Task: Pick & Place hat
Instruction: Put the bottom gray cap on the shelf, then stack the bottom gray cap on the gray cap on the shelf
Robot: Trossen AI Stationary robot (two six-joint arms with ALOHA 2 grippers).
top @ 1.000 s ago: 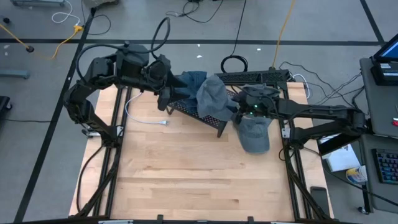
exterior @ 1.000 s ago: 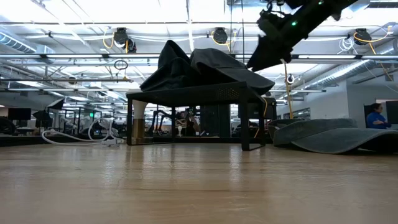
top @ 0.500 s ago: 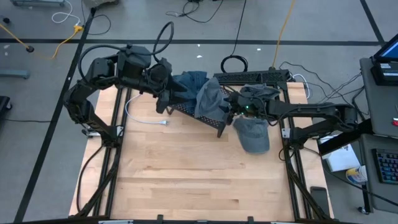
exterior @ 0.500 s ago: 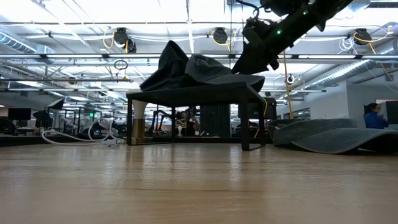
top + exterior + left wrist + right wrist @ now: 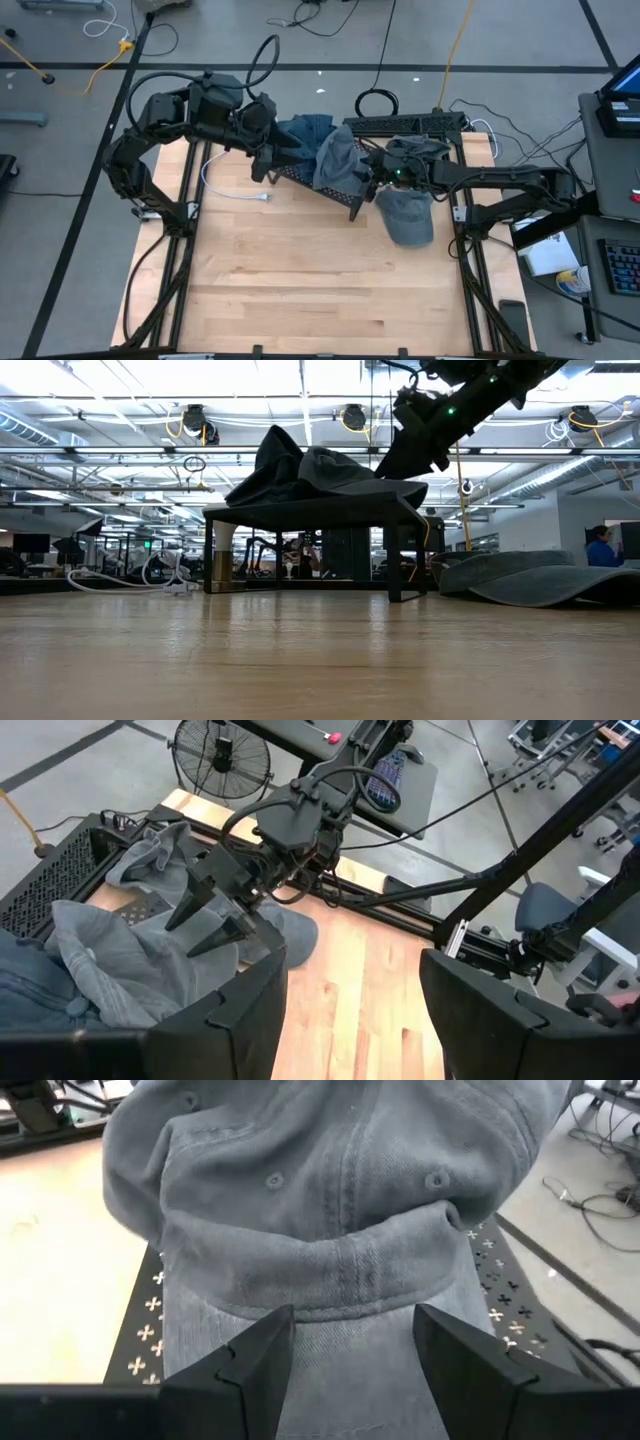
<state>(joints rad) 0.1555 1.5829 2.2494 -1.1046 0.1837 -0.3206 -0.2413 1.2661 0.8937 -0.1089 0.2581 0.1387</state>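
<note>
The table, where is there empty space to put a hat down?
The wooden table is bare across its whole near half, in front of the black rack. There is also a patch between the white cable and the rack. It is crowded at the far edge: hats piled on the rack, both grippers there, and two grey hats lying beside the rack's right end.

Blue hat (image 5: 303, 130) partly under grey hat (image 5: 338, 160)

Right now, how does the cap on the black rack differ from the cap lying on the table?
The cap on the rack is raised off the wood and crumpled beside other clothes; the cap on the table lies flat with another grey cap right behind it. The right gripper hovers open at the rack cap, not the table one. Both are grey.
</note>
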